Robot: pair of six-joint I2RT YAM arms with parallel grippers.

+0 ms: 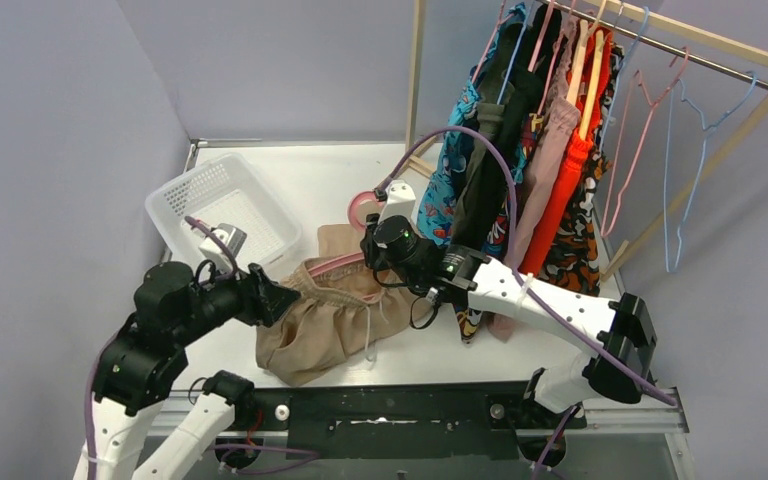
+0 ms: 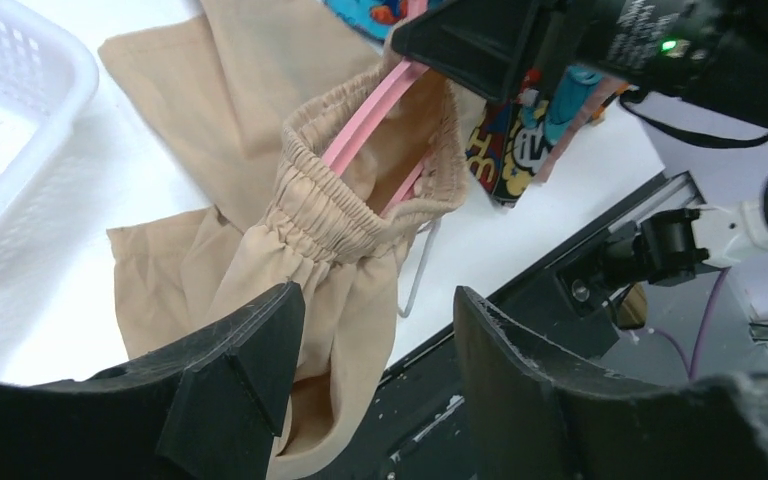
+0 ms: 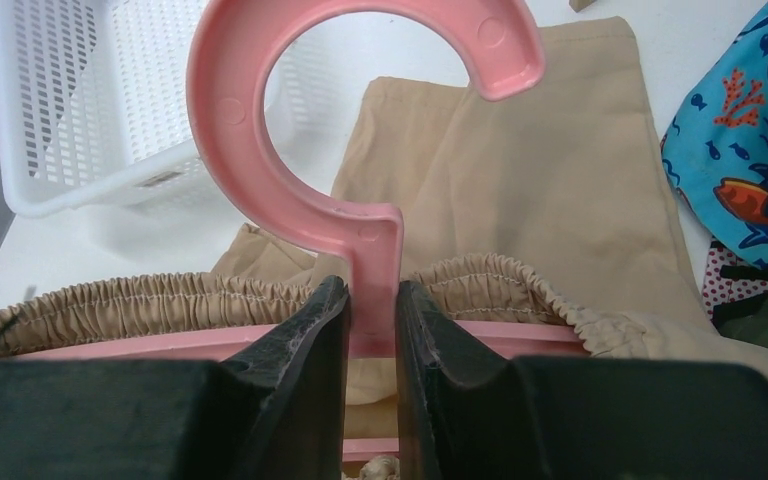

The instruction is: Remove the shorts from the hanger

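Tan shorts [image 1: 330, 320] hang over the white table with their elastic waistband [image 2: 360, 190] stretched round a pink hanger [image 2: 370, 110]. My right gripper [image 3: 372, 290] is shut on the neck of the pink hanger [image 3: 260, 130], just below its hook [image 1: 363, 208]. In the right wrist view the tan shorts [image 3: 520, 150] spread out behind that hook. My left gripper [image 2: 380, 310] is open at the left end of the shorts, near the waistband, with nothing between its fingers. In the top view the left gripper [image 1: 285, 300] touches or nearly touches the fabric's edge.
A white mesh basket [image 1: 222, 215] stands at the back left of the table. A wooden rack [image 1: 720, 45] at the right holds several more shorts on hangers [image 1: 530, 130] and empty wire hangers [image 1: 660, 130]. The table's black front rail [image 1: 390, 410] runs below the shorts.
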